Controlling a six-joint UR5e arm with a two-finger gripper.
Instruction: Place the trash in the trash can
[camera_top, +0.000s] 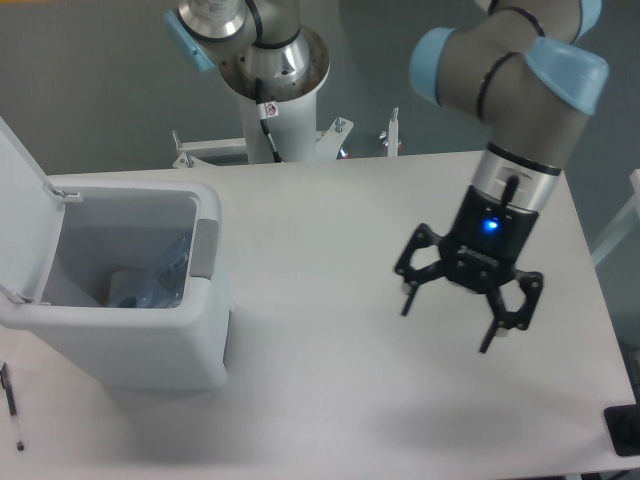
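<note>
- Crushed clear plastic water bottle lying inside the large boxy white plastic trash can, low against its right inner wall; bluish tint visible, cap and label too blurred to make out.
- Whitish crumpled plastic wrapper also down inside the trash can, just left of the bottle; outline hard to tell against the pale floor of the bin.
- Trash can standing at the left end of the white tabletop, hinged white lid swung up and back on the can's left side, opening uncovered.
- Grey latch tab sitting on the can's right rim.
- Thin black pen lying on the tabletop just below and left of the trash can, close to the front edge.
- Black two-finger end effector hanging well to the right of the trash can, above bare tabletop, fingers spread wide with nothing between them; blue light glowing on its body.
- Silver and light-blue robot arm reaching down to the end effector from the upper right, far from the can.
- Round silver arm base on a white pedestal standing behind the tabletop, up and to the right of the trash can.
- Small black object at the tabletop's far right front corner, opposite end from the can; cut off by the frame edge, so not identifiable.
</note>
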